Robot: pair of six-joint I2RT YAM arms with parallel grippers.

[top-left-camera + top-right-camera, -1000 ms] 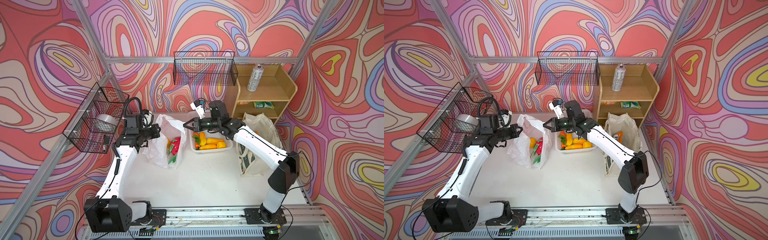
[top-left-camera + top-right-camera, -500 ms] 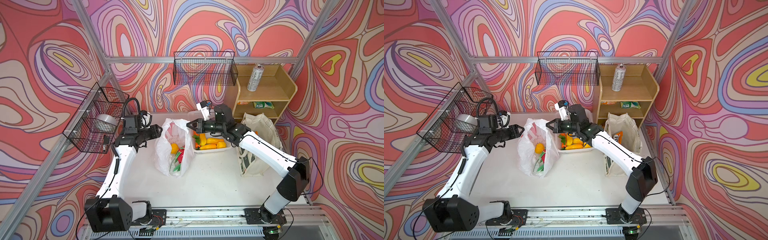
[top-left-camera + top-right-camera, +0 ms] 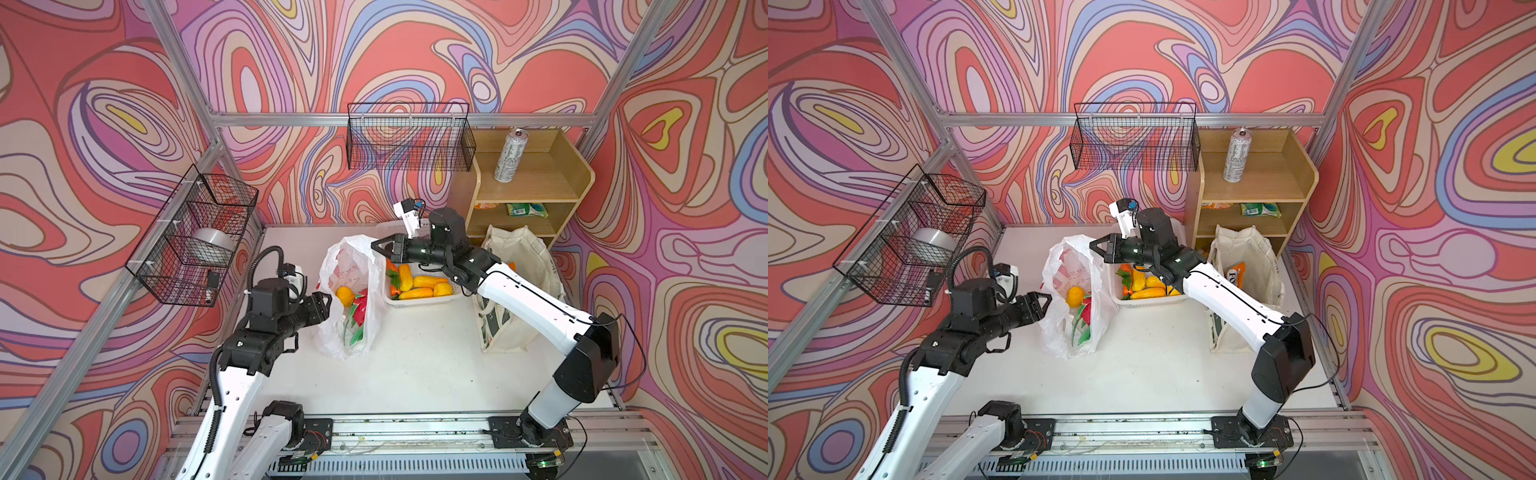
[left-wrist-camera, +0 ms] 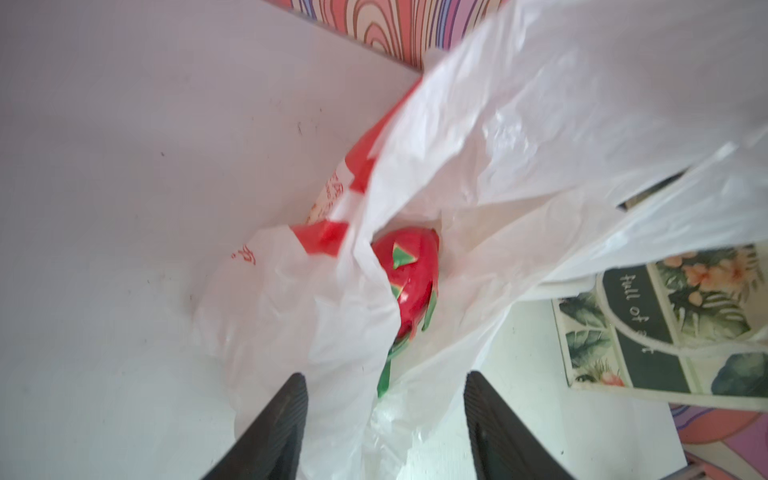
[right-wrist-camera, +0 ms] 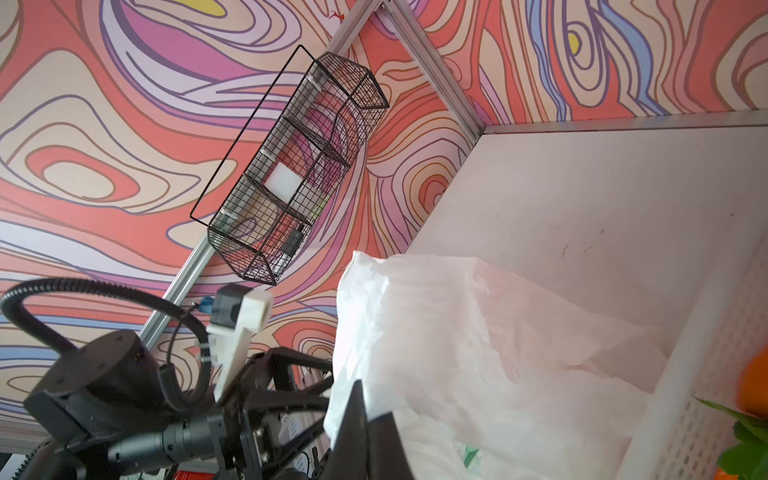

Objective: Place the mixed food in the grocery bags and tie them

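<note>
A thin white plastic grocery bag (image 3: 353,266) (image 3: 1069,266) with red print stands mid-table, its mouth gaping. Inside lie a round orange (image 3: 345,296) and a pink dragon fruit (image 3: 362,308) (image 4: 411,270). My right gripper (image 3: 376,246) (image 5: 365,415) is shut on the bag's upper right rim and holds it up. At the bag's left side my left gripper (image 3: 327,304) (image 4: 384,399) stands open, with loose bag film between its fingers but not pinched. The cream canvas tote (image 3: 519,266) (image 4: 665,332) stands at the right with an orange snack packet (image 3: 1235,274) in it.
A white lattice basket (image 3: 419,300) with yellow and orange toy produce (image 3: 424,282) sits between bag and tote. The wooden shelf (image 3: 536,183) holds a silver can (image 3: 510,156) and a green packet (image 3: 525,210). Black wire baskets (image 3: 195,237) (image 3: 409,137) hang on the walls.
My left gripper has opened and let go of the bag's left rim, then dropped toward the front. The bag has swung right and now hangs from the right gripper alone.
</note>
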